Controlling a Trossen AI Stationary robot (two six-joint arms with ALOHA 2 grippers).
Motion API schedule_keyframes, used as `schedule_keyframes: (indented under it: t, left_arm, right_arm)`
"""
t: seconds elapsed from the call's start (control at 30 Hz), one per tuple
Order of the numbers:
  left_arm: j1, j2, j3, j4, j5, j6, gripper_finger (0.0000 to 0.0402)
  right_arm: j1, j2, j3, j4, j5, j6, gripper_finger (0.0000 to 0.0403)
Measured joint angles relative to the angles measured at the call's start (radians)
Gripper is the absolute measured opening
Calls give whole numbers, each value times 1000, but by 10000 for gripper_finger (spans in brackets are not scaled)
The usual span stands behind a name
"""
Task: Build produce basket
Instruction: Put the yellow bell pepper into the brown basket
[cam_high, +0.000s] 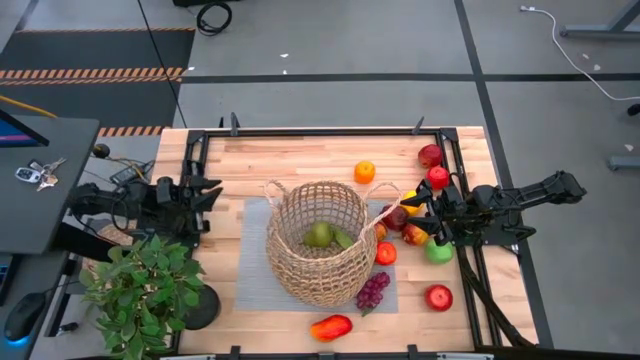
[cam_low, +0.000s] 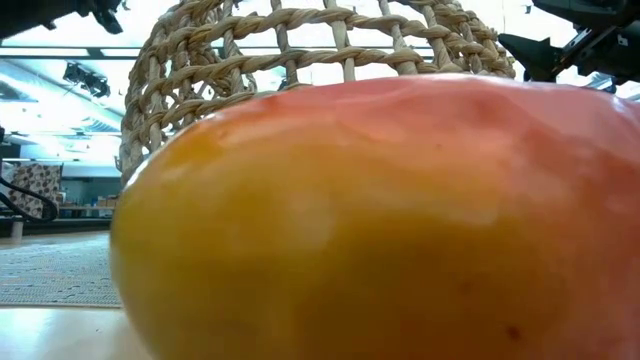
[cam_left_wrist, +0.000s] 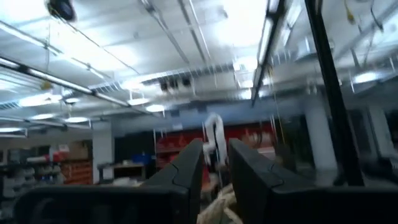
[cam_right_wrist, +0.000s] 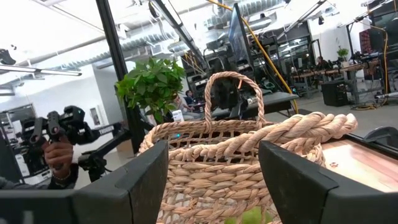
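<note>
So the round tan open-weave wicker basket (cam_high: 318, 243) sits mid-table on a grey mat (cam_high: 255, 285), with a couple of green fruits (cam_high: 320, 235) already inside. Most of the toy produce is still out on the wood: an orange (cam_high: 365, 172) behind the basket, purple grapes (cam_high: 372, 291) and a red-orange mango (cam_high: 331, 327) in front, plus red apples (cam_high: 438, 297) and a green apple (cam_high: 438, 252) off to the right. The right gripper (cam_high: 410, 212) hangs just beside the basket's right handle, jaws wide apart, not gripping it yet. The left gripper (cam_high: 213, 193) waits at the table's left edge near a potted green plant (cam_high: 140, 290), fingers nearly together with a slim gap.
</note>
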Motion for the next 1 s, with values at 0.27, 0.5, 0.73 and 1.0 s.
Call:
schedule_keyframes:
  t: [0.27, 0.5, 0.73, 1.0]
  left_arm:
    - [0, -43, -84, 9, 17, -106, 48]
    - [-2, -42, -124, -42, 24, -142, 12]
    - [-3, -42, -124, -67, 144, -175, 14]
    - [-3, -41, -125, -275, 148, -181, 39]
  right_arm:
    - [0, 0, 0, 0, 0, 0, 255]
    - [0, 0, 0, 0, 0, 0, 255]
    - [0, 0, 0, 0, 0, 0, 255]
    - [0, 0, 0, 3, 0, 0, 255]
